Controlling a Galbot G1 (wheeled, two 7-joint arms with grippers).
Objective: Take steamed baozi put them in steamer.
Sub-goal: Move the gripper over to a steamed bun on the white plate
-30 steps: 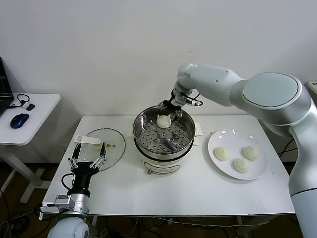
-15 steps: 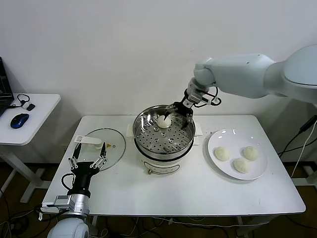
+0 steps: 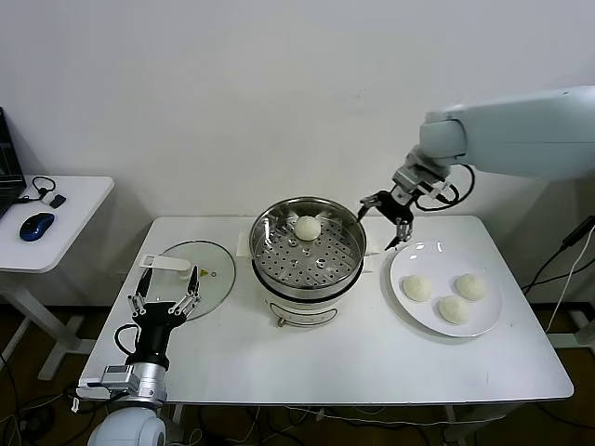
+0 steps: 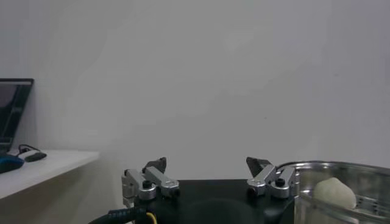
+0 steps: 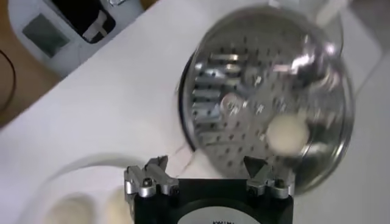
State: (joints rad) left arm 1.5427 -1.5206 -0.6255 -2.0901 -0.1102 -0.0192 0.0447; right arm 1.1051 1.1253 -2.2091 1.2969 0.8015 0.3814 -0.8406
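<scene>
Moved: right gripper (image 3: 390, 222) has left the steamer (image 3: 308, 253) and now hangs in the air between the steamer and the plate (image 3: 445, 287), near the back edge of the table (image 3: 325, 348); the bun stays behind in the steamer.
Right gripper state: fingers spread apart, nothing between them; the right wrist view shows the same, with the steamer (image 5: 268, 97) below.
Bun in steamer: one baozi (image 3: 308, 227) lies on the holed tray, at the back side of the pot, close to the wall; it also shows in the right wrist view (image 5: 286, 134) and the left wrist view (image 4: 333, 193).
Buns on plate: three baozi (image 3: 416, 288) (image 3: 470, 286) (image 3: 454, 309) lie close together on the white plate, at the right side of the table.
Left gripper (image 3: 165, 304): parked well above the front left corner of the table, fingers apart and empty.
Lid (image 3: 191, 276): glass lid lies flat on the left side of the table, just beside the steamer.
</scene>
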